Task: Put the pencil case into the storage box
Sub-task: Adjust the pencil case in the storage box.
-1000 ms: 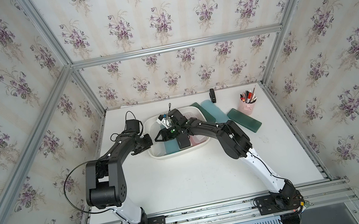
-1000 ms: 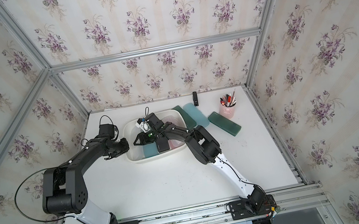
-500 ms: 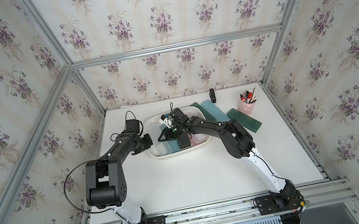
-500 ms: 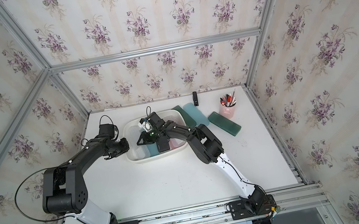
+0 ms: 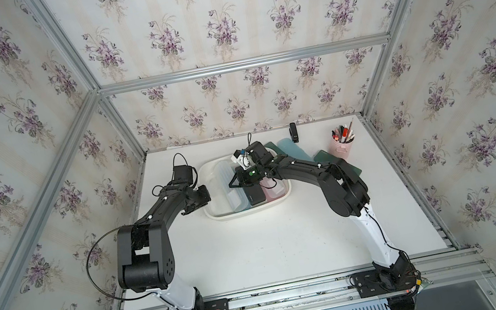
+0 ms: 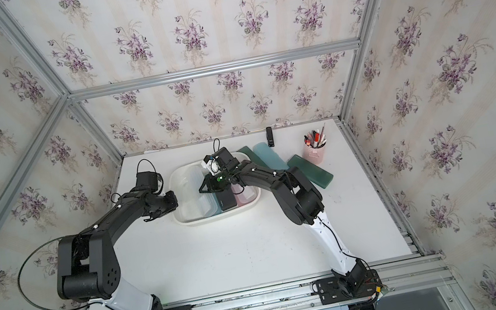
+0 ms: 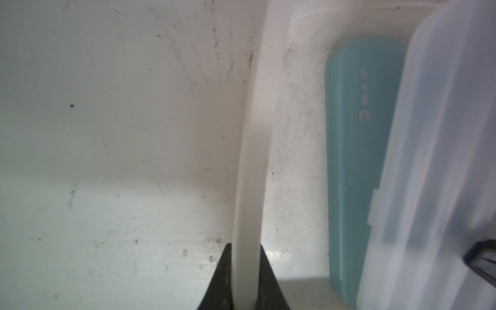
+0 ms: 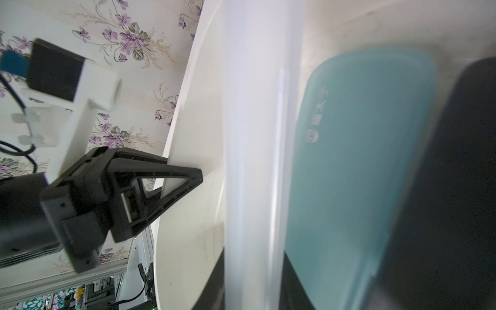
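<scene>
The storage box (image 5: 249, 211), a shallow white tub, stands mid-table in both top views, its rim (image 6: 219, 216) facing the front. My left gripper (image 5: 205, 203) (image 7: 245, 268) is shut on the box's left rim (image 7: 249, 161). My right gripper (image 5: 234, 184) (image 8: 252, 273) reaches into the box and is shut on a translucent white pencil case (image 8: 255, 134) (image 5: 222, 175). Beside it in the box lie a light blue case (image 8: 362, 161) (image 7: 357, 161), a black case (image 5: 255, 194) and a pink case (image 5: 271, 189).
Behind and right of the box lie a teal case (image 5: 294, 151) and dark green cases (image 5: 337, 160). A pink pen cup (image 5: 343, 146) stands at the back right. A small black object (image 5: 293, 132) stands by the back wall.
My right gripper's jaws have closed on the translucent pencil case inside the box. The left gripper has kept its hold on the rim.
</scene>
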Tool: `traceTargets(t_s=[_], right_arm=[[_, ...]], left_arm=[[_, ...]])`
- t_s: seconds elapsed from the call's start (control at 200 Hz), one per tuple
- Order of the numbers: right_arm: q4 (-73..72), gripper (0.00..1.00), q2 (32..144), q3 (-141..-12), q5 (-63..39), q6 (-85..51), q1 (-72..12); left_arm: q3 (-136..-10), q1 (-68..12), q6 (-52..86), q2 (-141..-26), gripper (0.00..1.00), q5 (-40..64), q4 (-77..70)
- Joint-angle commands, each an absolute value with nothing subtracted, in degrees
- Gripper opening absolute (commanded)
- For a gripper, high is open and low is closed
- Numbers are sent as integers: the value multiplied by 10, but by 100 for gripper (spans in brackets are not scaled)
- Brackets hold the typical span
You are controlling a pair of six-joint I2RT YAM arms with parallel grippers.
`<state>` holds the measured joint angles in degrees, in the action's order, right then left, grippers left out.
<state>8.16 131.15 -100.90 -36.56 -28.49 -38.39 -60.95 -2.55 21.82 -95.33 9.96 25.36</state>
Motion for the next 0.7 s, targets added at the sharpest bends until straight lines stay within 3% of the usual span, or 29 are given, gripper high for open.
traceTargets(t_s=[0.0, 0.225, 0.694], right_arm=[[55, 21, 1273, -966, -361, -275, -366], [38, 21, 1201, -872, -372, -273, -316], [115, 22, 1209, -880, -385, -206, -242]], left_arm=[[-612, -25, 205, -951, 15, 90, 258], [-612, -25, 204, -953, 15, 92, 256], [-614, -25, 203, -954, 15, 91, 259]])
